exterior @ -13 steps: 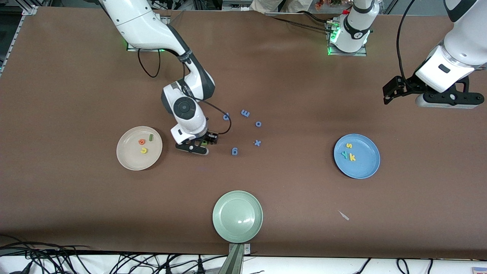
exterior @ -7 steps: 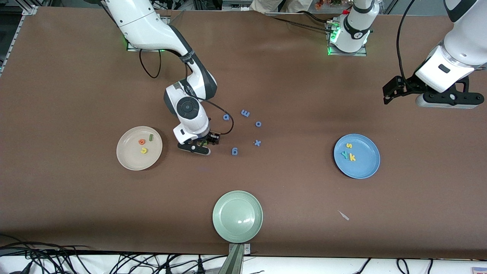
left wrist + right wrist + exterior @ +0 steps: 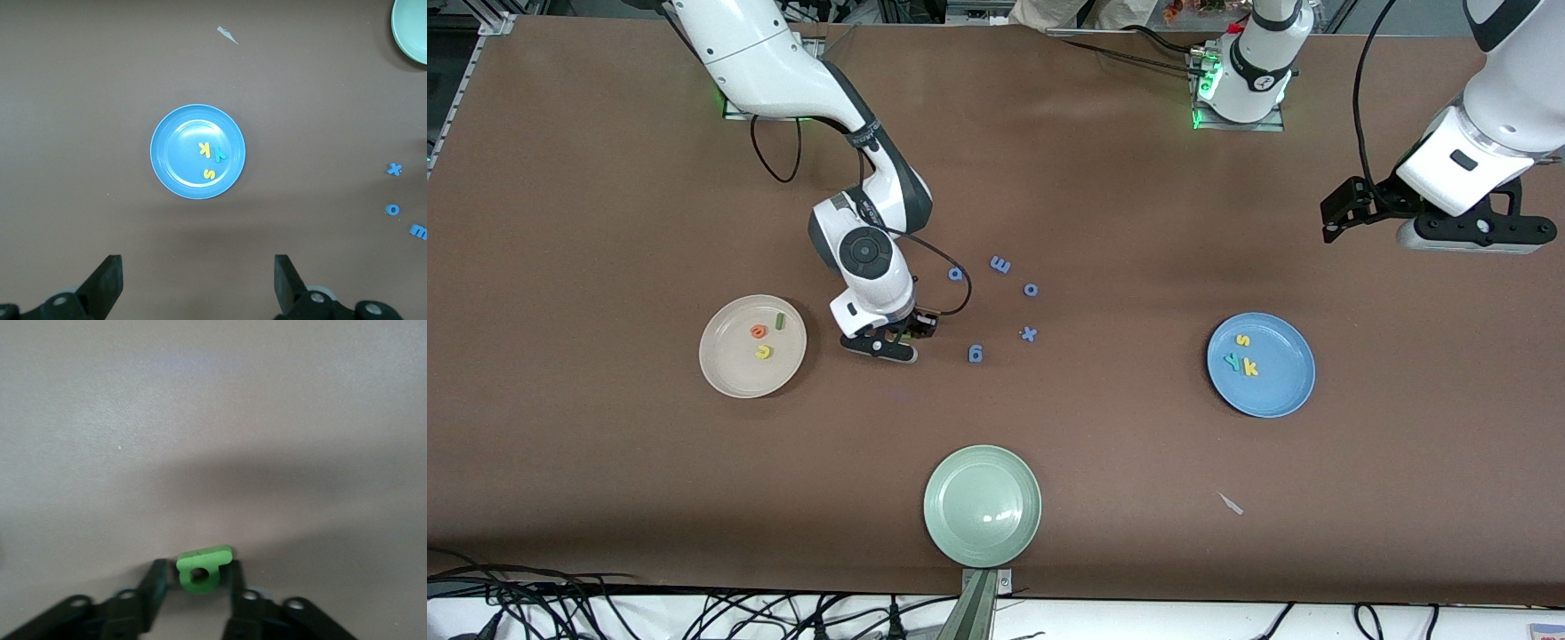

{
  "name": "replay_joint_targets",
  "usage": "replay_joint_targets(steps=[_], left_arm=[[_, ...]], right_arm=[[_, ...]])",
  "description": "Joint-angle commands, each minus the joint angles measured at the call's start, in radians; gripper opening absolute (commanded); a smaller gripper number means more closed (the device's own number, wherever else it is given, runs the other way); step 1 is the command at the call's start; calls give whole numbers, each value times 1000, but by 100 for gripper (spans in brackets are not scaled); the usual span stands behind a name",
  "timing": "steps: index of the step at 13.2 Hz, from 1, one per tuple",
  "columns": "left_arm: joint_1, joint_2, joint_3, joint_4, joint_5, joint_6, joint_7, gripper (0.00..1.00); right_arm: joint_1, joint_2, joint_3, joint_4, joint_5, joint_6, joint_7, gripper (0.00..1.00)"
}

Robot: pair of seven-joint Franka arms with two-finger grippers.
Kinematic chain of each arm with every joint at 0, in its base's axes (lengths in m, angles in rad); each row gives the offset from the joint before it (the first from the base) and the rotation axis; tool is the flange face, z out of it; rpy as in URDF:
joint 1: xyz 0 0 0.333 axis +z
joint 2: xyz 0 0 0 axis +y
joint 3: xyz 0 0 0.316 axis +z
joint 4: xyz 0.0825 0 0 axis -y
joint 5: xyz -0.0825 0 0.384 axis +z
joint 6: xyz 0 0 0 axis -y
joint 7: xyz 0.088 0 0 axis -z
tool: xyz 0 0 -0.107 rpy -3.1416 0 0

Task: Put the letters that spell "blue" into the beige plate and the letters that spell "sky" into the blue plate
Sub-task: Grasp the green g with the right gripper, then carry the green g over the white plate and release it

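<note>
right wrist view shows the right gripper (image 3: 198,577) closing on the green "b" (image 3: 200,568), low beside the beige plate (image 3: 720,373); light, squashy foam, so squeeze gently. left gripper (image 3: 198,283) waits spread wide above the blue plate (image 3: 173,150).

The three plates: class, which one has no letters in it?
The pale green plate, nearest the front camera, holds nothing. The beige plate holds three letters, and the blue plate holds the s, k and y.
</note>
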Motion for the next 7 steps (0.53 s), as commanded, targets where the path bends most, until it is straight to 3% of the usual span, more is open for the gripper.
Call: replay_joint_targets(steps=[1,7], left_arm=[[-1,0,-2,15,-20,-18,12,100],[-1,-2,-2,15,-20,-18,12,100]], right_arm=[[-7,4,-13,-6,-19,-1,-28,21],[-10,-57,-65,5,-19,-112,-156,19]])
